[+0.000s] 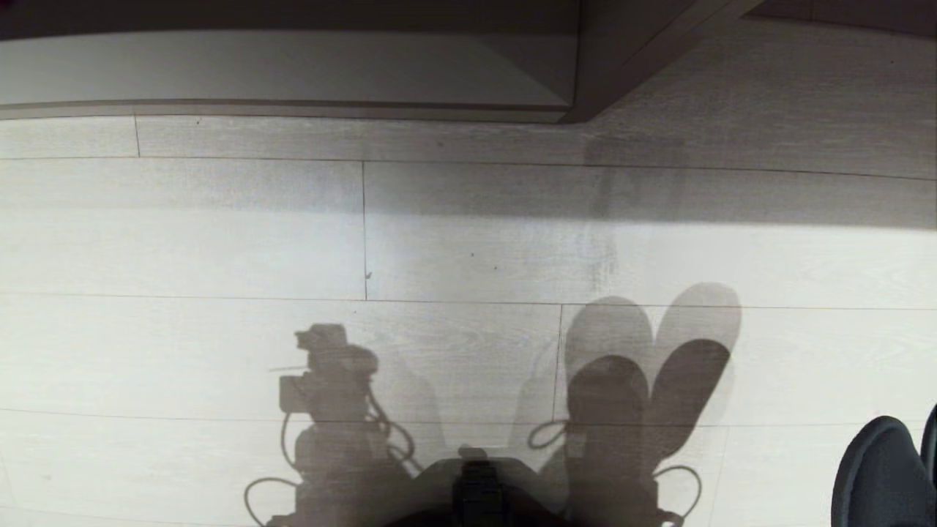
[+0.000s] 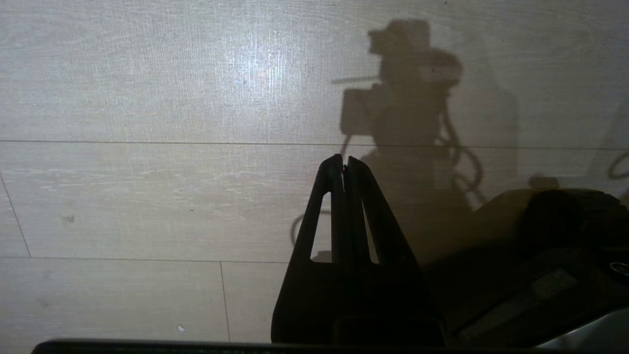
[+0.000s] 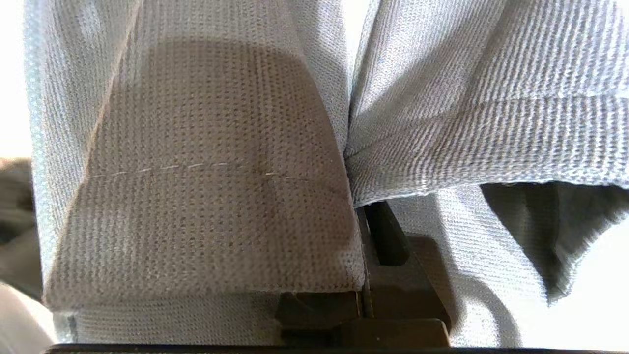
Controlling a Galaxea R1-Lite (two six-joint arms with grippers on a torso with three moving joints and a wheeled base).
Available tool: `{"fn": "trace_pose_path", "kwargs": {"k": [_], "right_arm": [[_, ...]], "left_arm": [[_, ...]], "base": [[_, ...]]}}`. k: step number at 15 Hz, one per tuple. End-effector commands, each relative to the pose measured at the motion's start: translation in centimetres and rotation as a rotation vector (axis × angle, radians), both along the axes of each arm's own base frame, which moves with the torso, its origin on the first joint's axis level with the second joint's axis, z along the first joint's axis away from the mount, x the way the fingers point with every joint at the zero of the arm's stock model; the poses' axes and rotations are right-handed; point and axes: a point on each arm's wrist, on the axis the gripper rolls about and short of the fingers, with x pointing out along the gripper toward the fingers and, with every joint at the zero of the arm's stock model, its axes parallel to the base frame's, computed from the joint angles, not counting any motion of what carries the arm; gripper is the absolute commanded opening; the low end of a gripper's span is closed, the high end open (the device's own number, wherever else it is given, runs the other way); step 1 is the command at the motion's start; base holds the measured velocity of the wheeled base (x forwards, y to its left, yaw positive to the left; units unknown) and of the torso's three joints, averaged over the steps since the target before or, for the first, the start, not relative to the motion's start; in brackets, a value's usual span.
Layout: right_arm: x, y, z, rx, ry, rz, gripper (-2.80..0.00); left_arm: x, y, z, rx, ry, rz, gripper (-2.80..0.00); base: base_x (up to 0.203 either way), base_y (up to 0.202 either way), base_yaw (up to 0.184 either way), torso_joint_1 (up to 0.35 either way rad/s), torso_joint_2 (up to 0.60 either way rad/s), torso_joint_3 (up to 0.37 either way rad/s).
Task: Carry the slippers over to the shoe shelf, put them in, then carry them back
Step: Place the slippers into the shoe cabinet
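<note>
Both slippers (image 3: 196, 172) are hanging side by side from the right gripper (image 3: 366, 216), whose fingers are pinching their touching inner edges tight, while the left gripper (image 2: 344, 164) is idling empty over the floor (image 1: 219, 241) with its fingers pressed together. With the shoe shelf (image 1: 293, 69) waiting ahead, the carry probably wants a steady grip and no swinging.
</note>
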Motion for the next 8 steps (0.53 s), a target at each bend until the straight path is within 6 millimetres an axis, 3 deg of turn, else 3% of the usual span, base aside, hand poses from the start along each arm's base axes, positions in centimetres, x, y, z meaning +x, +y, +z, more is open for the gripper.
{"fn": "trace_pose_path", "kwargs": {"k": [1, 8], "right_arm": [[-0.06, 0.01, -0.25, -0.015, 0.012, 0.005, -2.8], [-0.06, 0.02, -0.24, -0.016, 0.01, 0.008, -2.8]], "left_arm": [[0.06, 0.0, -0.2, 0.001, 0.007, 0.0, -2.8], [0.06, 0.0, -0.22, 0.002, 0.009, 0.0, -2.8]], "base": [[0.0, 0.0, 0.0, 0.0, 0.0, 0.0], [0.0, 0.0, 0.0, 0.001, 0.0, 0.012]]}}
